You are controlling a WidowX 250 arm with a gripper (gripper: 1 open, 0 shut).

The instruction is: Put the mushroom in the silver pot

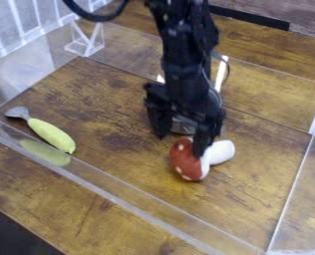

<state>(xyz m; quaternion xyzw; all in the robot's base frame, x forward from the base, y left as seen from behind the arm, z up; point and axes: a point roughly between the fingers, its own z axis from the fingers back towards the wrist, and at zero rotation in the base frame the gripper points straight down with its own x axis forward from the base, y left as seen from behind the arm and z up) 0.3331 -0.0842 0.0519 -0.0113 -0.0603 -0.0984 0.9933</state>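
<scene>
The mushroom, with a red-brown cap and a white stem, lies on its side on the wooden table, stem pointing right. My gripper points straight down just over it, open, one finger to the cap's upper left and the other by the stem. Nothing is held between the fingers. The silver pot stands right behind the gripper and is mostly hidden by it; only a bit of shiny steel shows between the fingers.
A long yellow-green banana-like item lies at the left. A clear plastic wall runs along the table's near edge. A clear stand sits at the back left.
</scene>
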